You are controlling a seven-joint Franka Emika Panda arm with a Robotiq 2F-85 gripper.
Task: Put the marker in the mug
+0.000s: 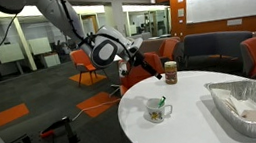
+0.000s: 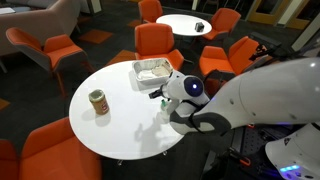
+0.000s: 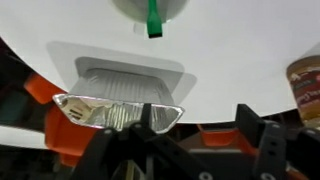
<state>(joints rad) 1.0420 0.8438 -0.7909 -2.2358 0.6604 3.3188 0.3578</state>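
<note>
The white mug (image 1: pixel 155 111) stands on the round white table (image 1: pixel 196 122) near its edge. The green marker (image 1: pixel 159 101) stands inside it, its end sticking out over the rim. In the wrist view the mug (image 3: pixel 130 8) is at the top edge with the marker (image 3: pixel 153 18) showing in it. My gripper (image 1: pixel 145 65) hangs above the table, close to the mug. Its fingers (image 3: pixel 198 108) are open and empty. In an exterior view my arm (image 2: pixel 200 100) hides the mug.
A brown jar (image 1: pixel 170 72) (image 2: pixel 98 102) (image 3: pixel 305 85) stands on the table beyond the mug. A foil tray (image 1: pixel 249 107) (image 2: pixel 152 70) (image 3: pixel 125 90) lies on the table. Orange chairs (image 2: pixel 50 150) ring the table.
</note>
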